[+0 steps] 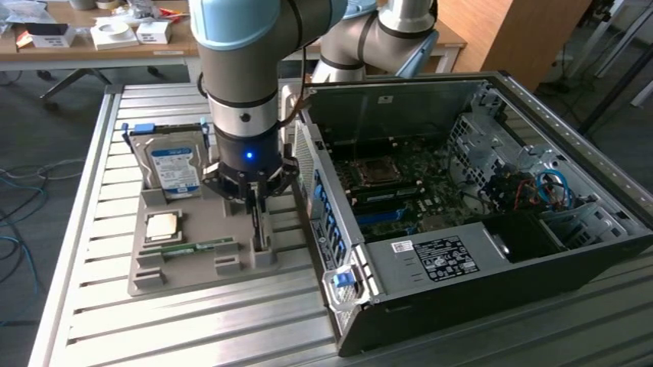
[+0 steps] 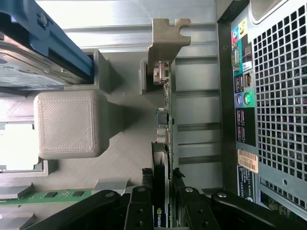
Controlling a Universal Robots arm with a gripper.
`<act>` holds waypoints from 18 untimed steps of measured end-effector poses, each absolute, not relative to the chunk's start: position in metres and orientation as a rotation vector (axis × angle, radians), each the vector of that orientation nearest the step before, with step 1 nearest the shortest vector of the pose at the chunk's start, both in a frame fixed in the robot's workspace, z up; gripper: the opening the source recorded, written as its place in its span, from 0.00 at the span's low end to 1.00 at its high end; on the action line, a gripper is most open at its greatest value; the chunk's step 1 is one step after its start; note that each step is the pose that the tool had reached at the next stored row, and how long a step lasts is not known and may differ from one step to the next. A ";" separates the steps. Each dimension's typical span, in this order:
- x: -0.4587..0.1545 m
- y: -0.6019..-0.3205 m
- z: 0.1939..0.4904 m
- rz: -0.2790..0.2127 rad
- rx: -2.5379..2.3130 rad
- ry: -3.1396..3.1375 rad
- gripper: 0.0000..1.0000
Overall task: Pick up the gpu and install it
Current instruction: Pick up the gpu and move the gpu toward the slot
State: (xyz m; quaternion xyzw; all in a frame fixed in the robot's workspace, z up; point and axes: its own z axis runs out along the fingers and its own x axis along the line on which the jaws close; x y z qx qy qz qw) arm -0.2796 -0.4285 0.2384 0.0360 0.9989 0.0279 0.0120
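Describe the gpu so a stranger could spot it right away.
Find the open computer case; on the exterior view's left of it lies a grey tray. The gpu stands on edge in the tray's slot nearest the case, under the gripper: a thin dark card, unlike the boxy hard drive and green memory stick.

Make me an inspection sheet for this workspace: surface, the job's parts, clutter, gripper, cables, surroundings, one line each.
surface: slatted metal table carrying a grey parts tray and an open computer case.
job's things: gpu stands on edge in its tray slot, bracket at one end; not in the case.
clutter: hard drive, processor and memory stick in the tray.
grippers: gripper is down over the gpu's upper edge; it has closed on the card.
cables: blue cables inside the case; loose cables on the floor.
surroundings: desk with boxes; wooden cabinet.
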 end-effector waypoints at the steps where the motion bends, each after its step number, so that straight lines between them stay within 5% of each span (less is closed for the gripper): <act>1: -0.280 -0.429 0.240 0.087 0.112 3.114 0.26; 18: -0.279 -0.429 0.279 0.087 0.112 3.114 0.26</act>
